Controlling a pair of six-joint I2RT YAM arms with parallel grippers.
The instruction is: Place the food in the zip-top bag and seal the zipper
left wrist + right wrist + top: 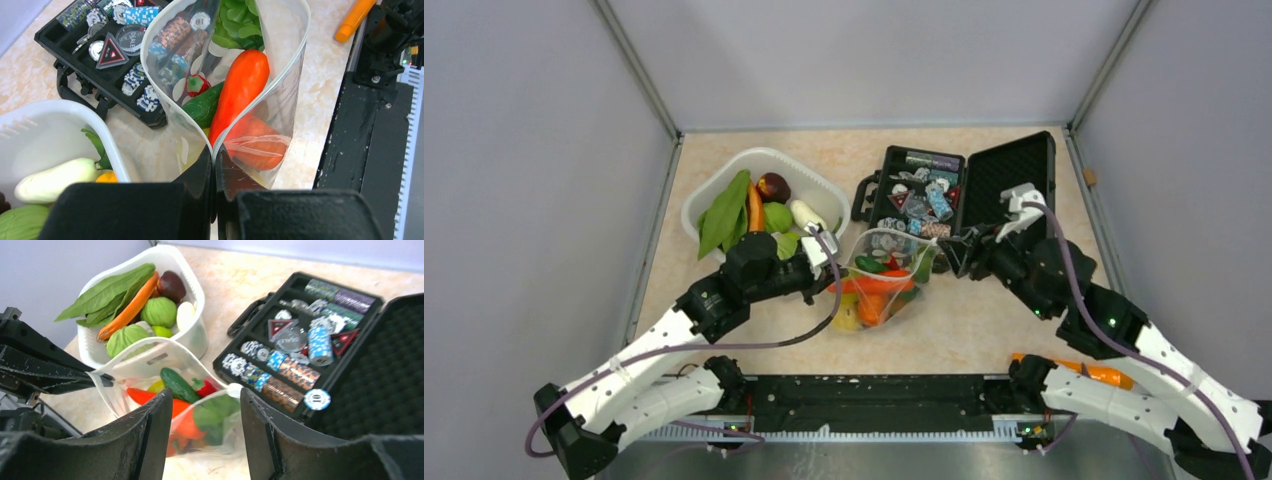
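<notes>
Food (241,82) fills the clear bag (286,85), propped open on the desk (984,335) between the white basket (714,190) and the black case (1016,170), left claw (215,152) pinching its rim, right claw (206,397) spread at the opposite edge.

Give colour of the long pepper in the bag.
Orange-red. The pepper shows best in the left wrist view.

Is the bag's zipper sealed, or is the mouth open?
Open. The zip-top bag gapes in a wide loop around the food; the left gripper pinches one end.
</notes>
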